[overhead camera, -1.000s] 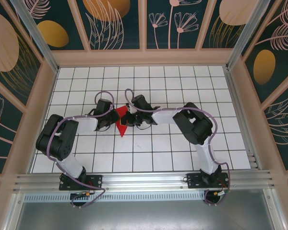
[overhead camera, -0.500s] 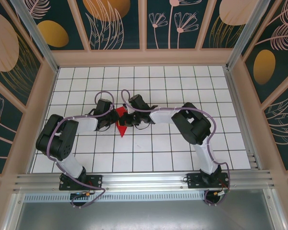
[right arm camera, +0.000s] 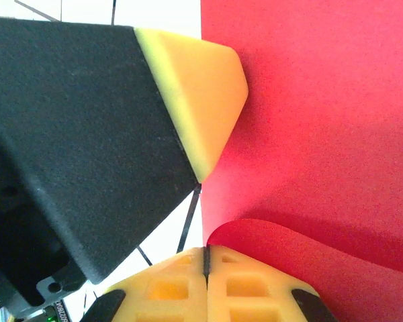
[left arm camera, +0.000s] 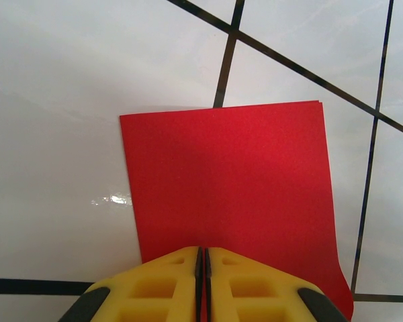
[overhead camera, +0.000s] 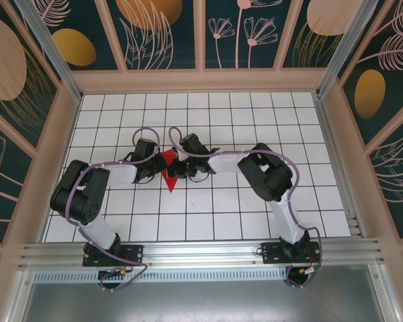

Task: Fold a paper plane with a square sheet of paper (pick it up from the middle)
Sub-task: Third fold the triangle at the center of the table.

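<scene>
The square sheet of paper (overhead camera: 169,176) is bright red and partly folded into a pointed shape, lying on the white grid mid-table between both grippers. My left gripper (overhead camera: 159,168) is shut on its near edge; in the left wrist view the yellow jaws (left arm camera: 202,251) pinch the flat layered sheet (left arm camera: 228,188). My right gripper (overhead camera: 179,168) is shut too. In the right wrist view a red flap (right arm camera: 275,245) curls up from the seam of its jaws (right arm camera: 207,249) over the flat paper (right arm camera: 322,100). The left gripper's yellow finger (right arm camera: 195,94) presses the paper's edge just ahead.
The white grid table (overhead camera: 255,114) is boxed in by wooden walls (overhead camera: 336,134) on three sides. An aluminium rail (overhead camera: 201,251) runs along the near edge by the arm bases. Open tiles lie all around the paper.
The right arm's elbow and wrist have shifted slightly left toward the paper. The left arm and the paper stay where they were.
</scene>
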Robot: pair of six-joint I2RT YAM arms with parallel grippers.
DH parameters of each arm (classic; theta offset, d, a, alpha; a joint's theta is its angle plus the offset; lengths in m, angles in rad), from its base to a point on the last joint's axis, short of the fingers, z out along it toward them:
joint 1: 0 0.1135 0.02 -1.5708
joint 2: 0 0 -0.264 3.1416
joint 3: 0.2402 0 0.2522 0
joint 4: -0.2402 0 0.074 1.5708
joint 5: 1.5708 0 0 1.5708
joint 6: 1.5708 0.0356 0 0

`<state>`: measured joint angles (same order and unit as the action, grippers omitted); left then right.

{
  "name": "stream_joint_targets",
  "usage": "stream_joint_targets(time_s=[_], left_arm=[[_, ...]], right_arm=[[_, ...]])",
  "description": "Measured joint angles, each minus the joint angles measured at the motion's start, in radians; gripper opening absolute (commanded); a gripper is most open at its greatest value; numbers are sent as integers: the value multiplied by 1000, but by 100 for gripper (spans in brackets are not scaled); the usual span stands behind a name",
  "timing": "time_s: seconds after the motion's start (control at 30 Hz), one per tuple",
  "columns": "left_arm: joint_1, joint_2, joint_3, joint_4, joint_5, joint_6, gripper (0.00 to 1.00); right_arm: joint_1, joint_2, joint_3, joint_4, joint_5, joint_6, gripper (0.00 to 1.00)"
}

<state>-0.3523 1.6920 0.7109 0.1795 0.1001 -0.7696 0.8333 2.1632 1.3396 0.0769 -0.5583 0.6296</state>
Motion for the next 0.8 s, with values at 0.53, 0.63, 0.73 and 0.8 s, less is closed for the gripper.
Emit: stream_joint_targets(time_s=[0.53, 0.63, 0.73, 0.8], left_arm=[[0, 0, 0, 0, 0, 0, 12], [0, -1, 0, 0, 0, 3, 12], [0, -1, 0, 0, 0, 3, 12], [0, -1, 0, -1, 0, 3, 12]], right_arm=[[0, 17, 14, -10, 14, 0, 6], [0, 19, 14, -10, 14, 0, 6], [0, 20, 16, -10, 14, 0, 6], [0, 21, 17, -10, 14, 0, 6]])
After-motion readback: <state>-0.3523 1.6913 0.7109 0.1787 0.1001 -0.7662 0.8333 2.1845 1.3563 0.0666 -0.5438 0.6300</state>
